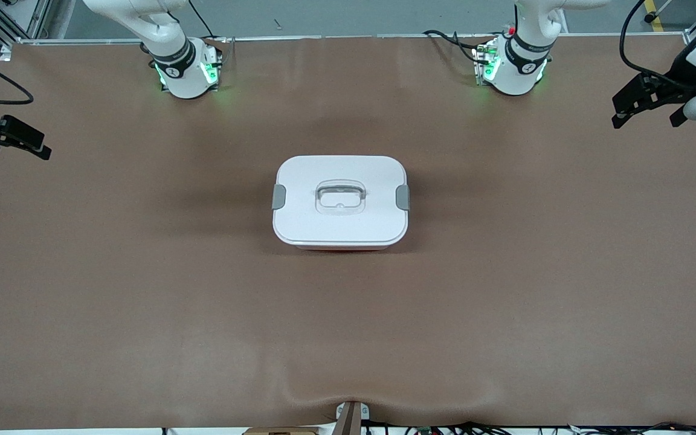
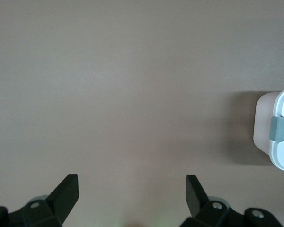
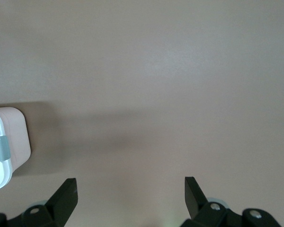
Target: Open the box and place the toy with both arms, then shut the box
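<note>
The box point(image 1: 341, 202) sits closed in the middle of the table, with its white lid on, a grey clip at each end and the clear handle on top. The toy is out of view. My left gripper point(image 1: 646, 119) hangs open and empty over the left arm's end of the table, well apart from the box. My right gripper point(image 1: 17, 151) hangs open and empty over the right arm's end. The left wrist view shows open fingers point(image 2: 132, 182) over bare mat, with one end of the box point(image 2: 281, 135) at the edge. The right wrist view shows the same point(image 3: 131, 184), with the box's other end point(image 3: 7, 142).
A brown mat point(image 1: 142, 272) covers the table. The arm bases point(image 1: 188, 69) point(image 1: 514, 66) stand at the edge farthest from the front camera. A small bracket point(image 1: 351, 417) and cables sit at the nearest edge.
</note>
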Controlling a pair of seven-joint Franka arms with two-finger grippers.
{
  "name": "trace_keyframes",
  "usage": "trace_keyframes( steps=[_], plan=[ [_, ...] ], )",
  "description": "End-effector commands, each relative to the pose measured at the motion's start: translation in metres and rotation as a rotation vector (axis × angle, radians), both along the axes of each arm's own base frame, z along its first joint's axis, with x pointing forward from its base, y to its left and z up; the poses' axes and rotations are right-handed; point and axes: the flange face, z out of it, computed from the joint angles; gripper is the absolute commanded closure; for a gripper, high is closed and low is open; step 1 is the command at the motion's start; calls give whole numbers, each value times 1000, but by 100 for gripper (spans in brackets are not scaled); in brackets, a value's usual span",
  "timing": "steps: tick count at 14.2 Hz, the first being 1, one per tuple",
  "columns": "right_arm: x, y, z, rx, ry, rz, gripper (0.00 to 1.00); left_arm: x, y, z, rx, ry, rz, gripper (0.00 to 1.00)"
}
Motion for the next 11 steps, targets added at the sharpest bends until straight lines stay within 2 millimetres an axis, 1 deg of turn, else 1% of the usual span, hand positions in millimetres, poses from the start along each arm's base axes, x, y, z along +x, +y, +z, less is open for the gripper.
trace_keyframes(
  steps=[1, 4, 5, 7, 11],
  plan=[
    [-8, 3, 12, 10, -17, -6, 0, 8, -3, 3, 19, 13, -23, 0],
    [-7, 8, 11, 8, -17, -3, 0, 9, -2, 0, 21, 29, -21, 0],
    [-6, 9, 8, 8, -12, -2, 0, 8, -1, 0, 21, 32, -19, 0],
    [-3, 8, 3, 7, -5, -3, 0, 5, 0, 5, 16, 42, -16, 0],
    [-2, 5, 4, 7, -9, -4, 0, 5, 0, 7, 13, 37, -7, 0]
  ],
)
